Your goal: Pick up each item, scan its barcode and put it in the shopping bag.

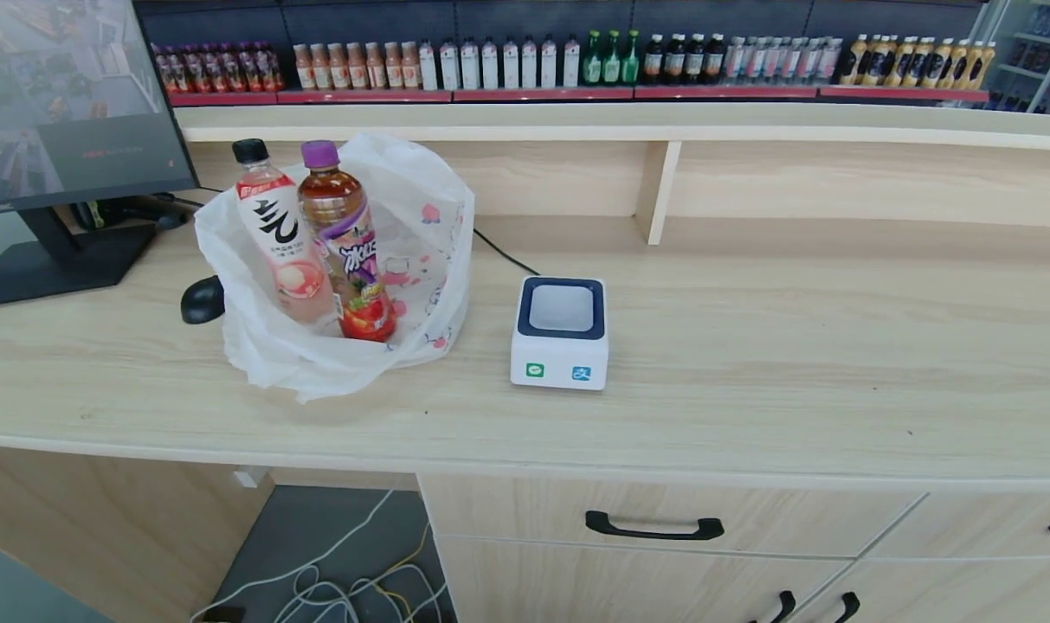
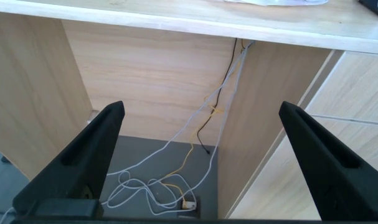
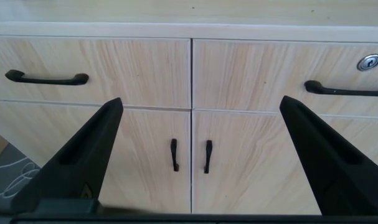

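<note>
Pink bottle (image 1: 280,247) and purple-capped bottle (image 1: 351,251) stand in the shopping bag (image 1: 438,221), near the scanner (image 1: 560,333). Left gripper (image 2: 201,162), right gripper (image 3: 201,162) — both spread wide, low before the counter (image 1: 750,381).

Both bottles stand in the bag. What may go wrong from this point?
1. The pink bottle and the tea bottle lean in the soft bag; a nudge may tip them.
2. The left gripper and right gripper sit open below the counter; rising straight up, they may hit its edge.
</note>
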